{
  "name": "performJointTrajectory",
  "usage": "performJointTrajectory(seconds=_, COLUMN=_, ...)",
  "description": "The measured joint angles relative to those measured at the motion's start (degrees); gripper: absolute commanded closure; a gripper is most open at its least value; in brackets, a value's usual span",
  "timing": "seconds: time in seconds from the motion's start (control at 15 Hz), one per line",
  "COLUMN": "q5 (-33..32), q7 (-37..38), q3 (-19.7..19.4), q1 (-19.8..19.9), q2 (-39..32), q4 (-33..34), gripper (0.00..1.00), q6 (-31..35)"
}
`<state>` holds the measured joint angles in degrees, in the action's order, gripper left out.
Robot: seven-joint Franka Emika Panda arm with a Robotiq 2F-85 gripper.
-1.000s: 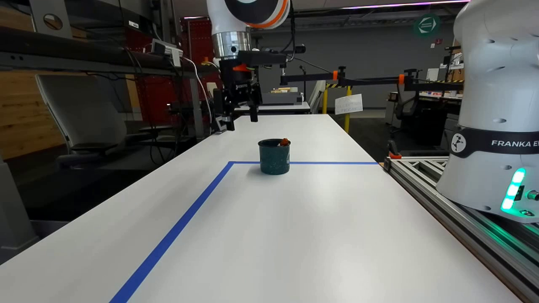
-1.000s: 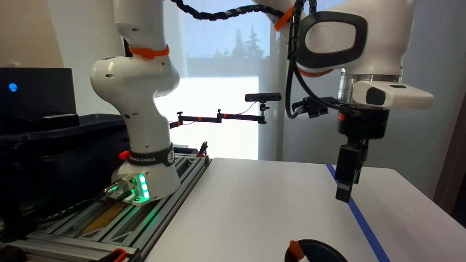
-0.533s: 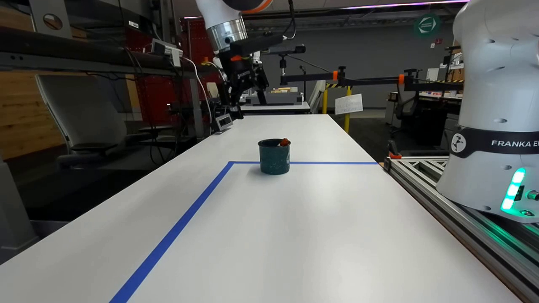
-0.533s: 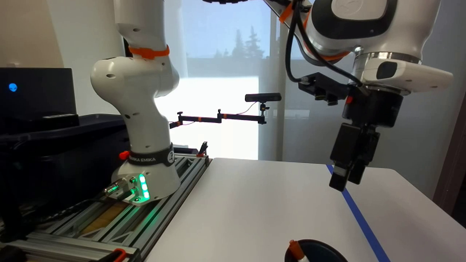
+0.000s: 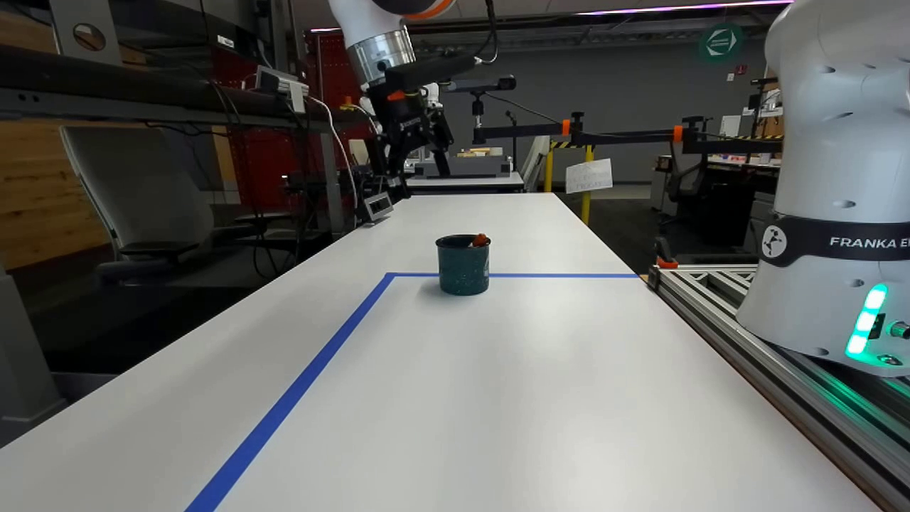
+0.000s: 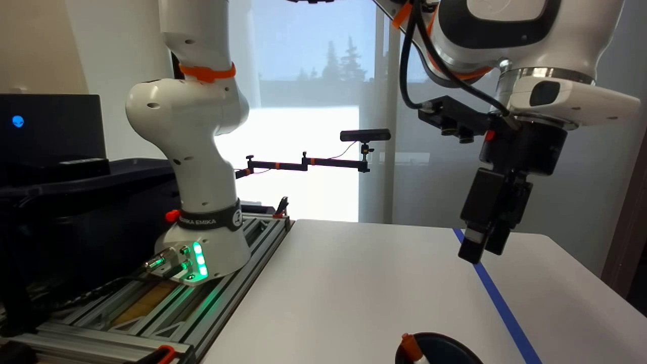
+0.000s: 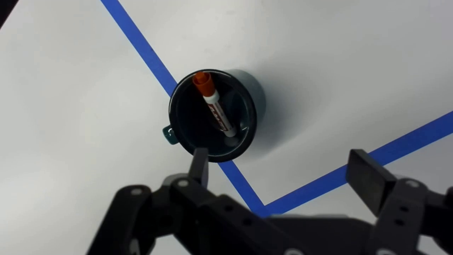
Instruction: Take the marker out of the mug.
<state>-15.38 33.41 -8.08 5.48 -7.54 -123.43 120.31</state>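
Note:
The dark teal mug (image 5: 462, 272) stands upright on the white table; in an exterior view (image 6: 452, 351) the bottom edge of the picture cuts it off. In the wrist view I look down into the mug (image 7: 258, 95). The marker (image 7: 220, 115) leans inside it, white with an orange-red cap resting at the rim. The cap end also shows in both exterior views (image 5: 480, 240) (image 6: 411, 347). My gripper (image 7: 277, 166) is open and empty, tilted, in the air above the table and apart from the mug. It also shows in both exterior views (image 5: 422, 182) (image 6: 483, 250).
Blue tape (image 5: 306, 384) marks lines on the table, with a corner near the mug. A small grey device (image 5: 378, 206) stands at the table's far left edge. A camera on a jointed bar (image 6: 365, 135) stands beyond the table. The robot's base rail (image 5: 753, 384) runs along one edge.
My gripper has risen a little and tilted over, mostly between one second and half a second ago; since then it has barely moved. The mug and marker have not moved.

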Motion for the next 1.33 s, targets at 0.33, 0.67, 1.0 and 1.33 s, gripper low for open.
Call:
performJointTrajectory(seconds=0.33, q5=1.0, q7=-3.6, q3=-1.7, q1=1.3, q2=-2.1, q4=4.6, gripper=0.00, q6=-7.4)
performJointTrajectory(seconds=0.67, q5=6.6, q7=-7.9, q3=-3.3, q1=3.8, q2=-5.8, q4=7.0, gripper=0.00, q6=-9.0)
performJointTrajectory(seconds=1.0, q5=12.9, q7=-11.2, q3=-3.6, q1=5.3, q2=-9.2, q4=7.5, gripper=0.00, q6=-9.1)
performJointTrajectory(seconds=1.33, q5=13.2, q7=-17.2, q3=-3.7, q1=6.0, q2=-12.2, q4=9.7, gripper=0.00, q6=-10.2)
